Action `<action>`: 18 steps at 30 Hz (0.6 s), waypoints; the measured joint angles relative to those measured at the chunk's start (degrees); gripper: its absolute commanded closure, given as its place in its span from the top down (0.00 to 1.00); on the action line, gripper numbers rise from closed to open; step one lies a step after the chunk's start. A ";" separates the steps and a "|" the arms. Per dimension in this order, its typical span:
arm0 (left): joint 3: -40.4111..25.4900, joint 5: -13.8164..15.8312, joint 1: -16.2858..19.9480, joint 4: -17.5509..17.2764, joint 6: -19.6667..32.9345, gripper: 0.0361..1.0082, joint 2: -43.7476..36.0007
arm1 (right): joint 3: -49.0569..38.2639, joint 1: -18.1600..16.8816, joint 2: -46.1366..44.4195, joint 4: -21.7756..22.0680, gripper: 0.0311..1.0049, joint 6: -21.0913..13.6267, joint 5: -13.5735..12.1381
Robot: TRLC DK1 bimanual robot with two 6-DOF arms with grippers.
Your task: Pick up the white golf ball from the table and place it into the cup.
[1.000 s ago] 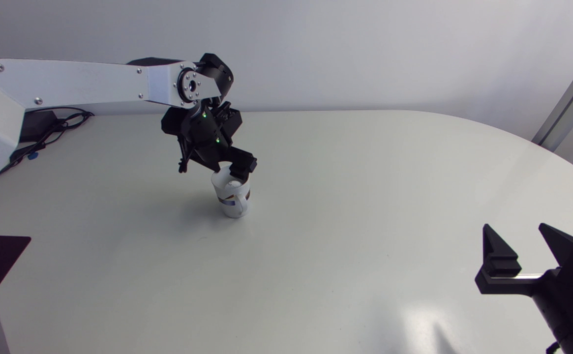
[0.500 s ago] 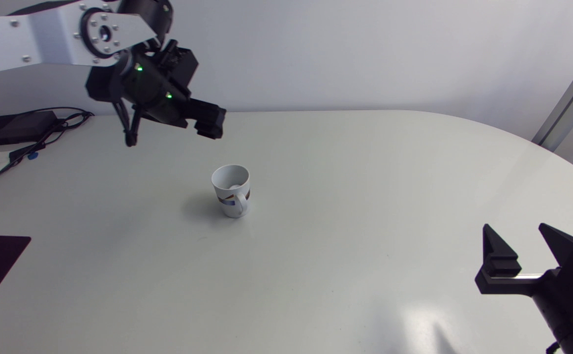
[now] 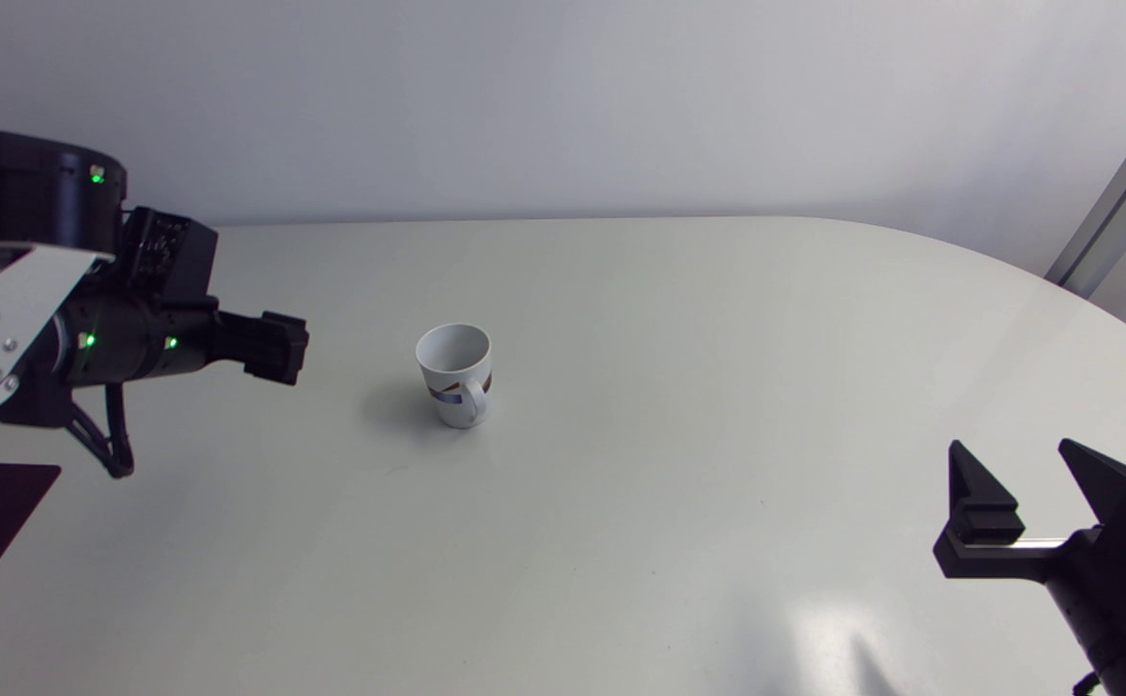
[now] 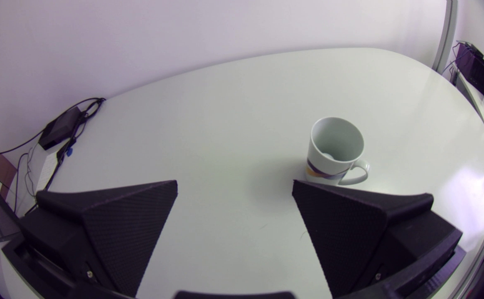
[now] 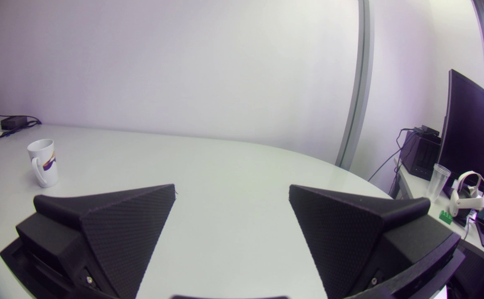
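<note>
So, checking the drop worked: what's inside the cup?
A pale rounded shape, probably the golf ball, shows at the bottom of the cup in the left wrist view. The cup's near wall hides the rest.

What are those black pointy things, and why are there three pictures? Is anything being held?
These are two robot arms at a white table. The black wedges are their grippers, like two-fingered hands. One picture looks down from above: the left gripper is at one side, the right gripper at the other. The other two come from small cameras on each arm's wrist, so you see that arm's own fingers up close. A white mug stands upright on the table. The left wrist picture shows a small white golf ball at its bottom. Both grippers are open and hold nothing.
</note>
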 measured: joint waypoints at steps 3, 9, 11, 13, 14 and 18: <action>-6.12 -0.85 1.92 2.93 2.16 0.98 -5.66 | 0.00 0.00 -0.02 0.00 0.96 0.00 0.00; -18.40 -2.12 6.69 11.04 7.19 0.98 -19.28 | 0.00 0.00 0.00 0.00 0.96 0.00 0.00; -20.61 -2.29 8.48 11.63 8.17 0.98 -23.65 | 0.00 0.00 0.00 0.00 0.96 0.00 0.00; -22.08 -2.27 9.97 12.04 8.74 0.98 -27.54 | 0.00 0.00 -0.02 0.00 0.96 0.00 0.02; -22.88 -2.25 10.54 12.28 9.07 0.98 -29.57 | 0.00 0.00 -0.02 0.00 0.96 0.00 0.00; -26.36 -0.44 11.10 12.26 10.14 0.98 -37.05 | 0.00 0.00 0.00 0.00 0.96 0.00 0.00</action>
